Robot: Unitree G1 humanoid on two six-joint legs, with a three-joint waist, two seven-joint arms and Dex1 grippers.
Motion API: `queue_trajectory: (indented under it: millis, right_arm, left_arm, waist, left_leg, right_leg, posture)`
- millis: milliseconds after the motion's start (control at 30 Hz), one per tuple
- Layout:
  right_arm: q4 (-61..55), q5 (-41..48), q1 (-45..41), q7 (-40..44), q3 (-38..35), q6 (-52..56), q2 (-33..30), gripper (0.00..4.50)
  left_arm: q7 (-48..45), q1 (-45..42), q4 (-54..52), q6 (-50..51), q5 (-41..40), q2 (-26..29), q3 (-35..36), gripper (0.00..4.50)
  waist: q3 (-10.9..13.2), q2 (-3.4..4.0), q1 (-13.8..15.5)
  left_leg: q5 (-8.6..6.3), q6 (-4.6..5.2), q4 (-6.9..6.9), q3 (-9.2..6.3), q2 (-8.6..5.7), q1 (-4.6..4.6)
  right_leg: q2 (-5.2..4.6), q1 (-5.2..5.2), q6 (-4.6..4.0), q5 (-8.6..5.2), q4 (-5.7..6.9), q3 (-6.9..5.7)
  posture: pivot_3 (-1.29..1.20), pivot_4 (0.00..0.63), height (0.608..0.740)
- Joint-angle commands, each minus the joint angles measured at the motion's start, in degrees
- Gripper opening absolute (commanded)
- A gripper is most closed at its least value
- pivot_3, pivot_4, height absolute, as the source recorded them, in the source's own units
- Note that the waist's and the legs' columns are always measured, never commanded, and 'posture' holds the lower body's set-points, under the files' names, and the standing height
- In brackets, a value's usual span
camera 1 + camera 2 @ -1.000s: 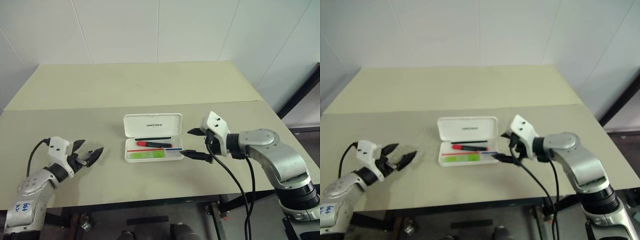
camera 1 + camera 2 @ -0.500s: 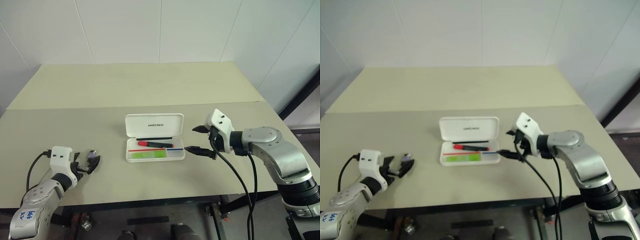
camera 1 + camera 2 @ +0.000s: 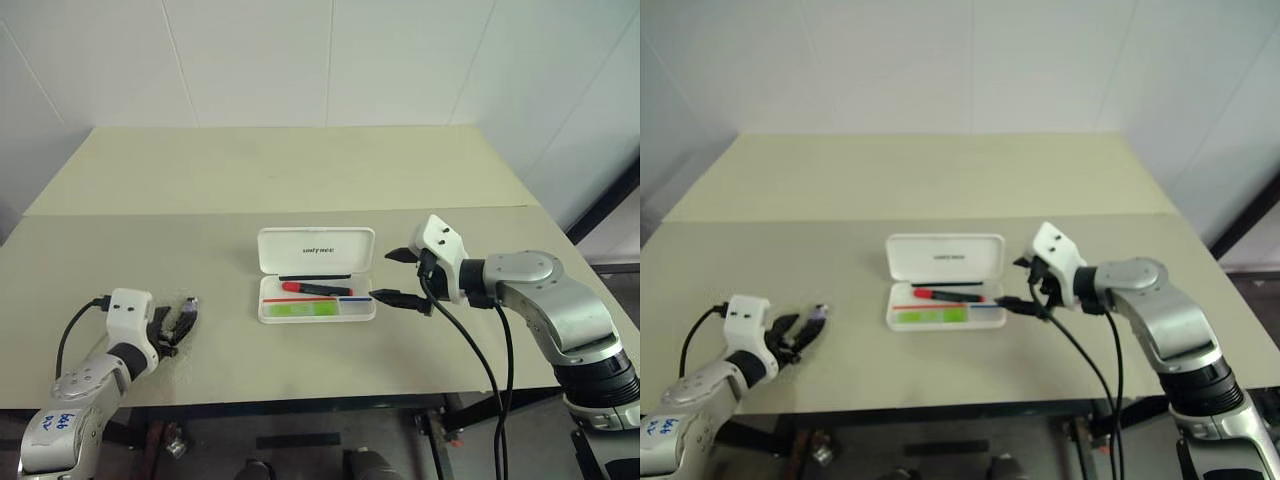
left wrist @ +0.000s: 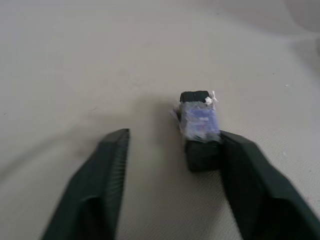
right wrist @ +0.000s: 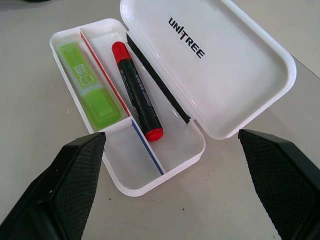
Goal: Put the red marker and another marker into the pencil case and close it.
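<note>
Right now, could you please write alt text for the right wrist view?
An open white hard-plastic pencil case lies on a beige table, holding a red marker and a lime-green highlighter. Two black fingers stand wide apart.

pencil case (image 5: pixel 235 65) lid: "UNITREE" | left arm: blue scribble, perhaps "bob"

Case (image 5: pixel 165 95): white hard plastic, lid open and laid back flat, dark logo inside lid, lying between right fingers (image 5: pixel 70 195), just ahead of tips. Red marker (image 5: pixel 137 92): black barrel, red ends, lying flat in compartment next to hinge. Green marker (image 5: pixel 90 85): lime, lying flat in outer compartment, parallel to red marker, red-blue divider between them.
</note>
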Motion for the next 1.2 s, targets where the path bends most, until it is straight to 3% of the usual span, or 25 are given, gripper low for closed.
queue_trajectory:
  millis: [33,133,167,433,667,800,900,1200]
  right_arm:
    - [-1.25,0.09,-0.79,-0.48,-1.37,-0.66,-1.21,4.50]
    - [-1.19,0.05,-0.71,-0.71,-1.57,-0.73,-1.57,4.50]
    - [-1.17,0.04,-0.69,-0.75,-1.69,-0.76,-1.75,4.50]
    - [-1.69,0.68,0.61,-1.04,-3.39,-0.66,-3.58,4.50]
    - [-4.94,4.97,5.53,0.94,-8.79,-0.63,-6.54,4.50]
    - [-8.55,11.07,9.42,2.44,-15.61,-1.76,-5.95,4.50]
    - [-12.23,15.88,13.40,4.12,-21.37,-5.09,-4.87,4.50]
    - [-17.92,20.11,21.49,3.26,-26.86,-7.70,-6.39,4.50]
  left_arm:
    - [-1.95,0.00,2.53,0.76,0.63,-0.74,-3.31,1.43]
    - [-2.36,-1.27,3.95,0.23,1.47,-0.56,-3.64,0.44]
    - [-2.63,-1.81,4.45,-0.02,1.69,-0.46,-3.75,0.35]
    - [-8.01,-8.47,9.15,-4.57,2.83,2.11,-4.29,0.35]
    - [-26.71,-18.33,14.14,-15.04,-1.04,7.47,-5.26,0.35]
    - [-38.13,-24.05,16.65,-17.90,-3.58,10.36,-7.40,0.35]
    - [-46.31,-27.68,18.05,-19.67,-4.82,11.59,-9.57,0.35]
    - [-59.46,-35.43,21.24,-19.28,-4.72,9.15,-19.15,0.35]
  waist:
    - [0.00,0.00,0.12]
    - [-0.01,0.01,0.41]
    - [-0.01,0.02,0.56]
    - [-0.02,0.03,1.97]
    - [0.00,-0.03,1.41]
    - [0.00,-0.03,1.20]
    - [0.00,-0.03,1.48]
    - [0.00,-0.03,1.42]
  left_leg:
    - [0.00,0.00,0.00,0.00,-0.02,0.00]
    - [0.00,0.00,0.03,-0.02,-0.04,0.01]
    - [0.00,0.00,0.04,-0.02,-0.04,0.02]
    - [0.17,0.20,0.10,-0.04,-0.06,0.06]
    - [0.19,0.23,-0.04,0.11,0.03,-0.02]
    - [0.08,0.24,-0.39,0.17,0.06,0.02]
    - [0.09,0.23,-0.73,0.08,0.13,-0.02]
    - [0.09,0.23,-0.62,0.15,0.12,-0.02]
  right_leg:
    - [-0.02,0.01,0.00,0.00,-0.01,0.00]
    - [-0.04,0.05,0.01,0.01,-0.01,-0.02]
    - [-0.04,0.06,0.02,0.01,-0.01,-0.02]
    - [-0.05,0.18,-0.70,-0.09,-0.22,-0.04]
    - [-0.11,0.38,-0.74,0.21,-0.96,-0.09]
    - [-0.07,0.34,-0.01,0.59,-1.07,-0.10]
    - [0.10,0.23,-0.05,0.53,-1.19,-0.17]
    - [0.14,0.19,0.01,0.47,-1.06,-0.10]
  posture:
    - [0.00,0.150,0.740]
    - [0.00,0.150,0.740]
    - [0.00,0.150,0.740]
    - [0.00,0.150,0.740]
    - [0.00,0.150,0.740]
    - [0.00,0.150,0.740]
    - [0.00,0.150,0.740]
    - [0.00,0.150,0.740]
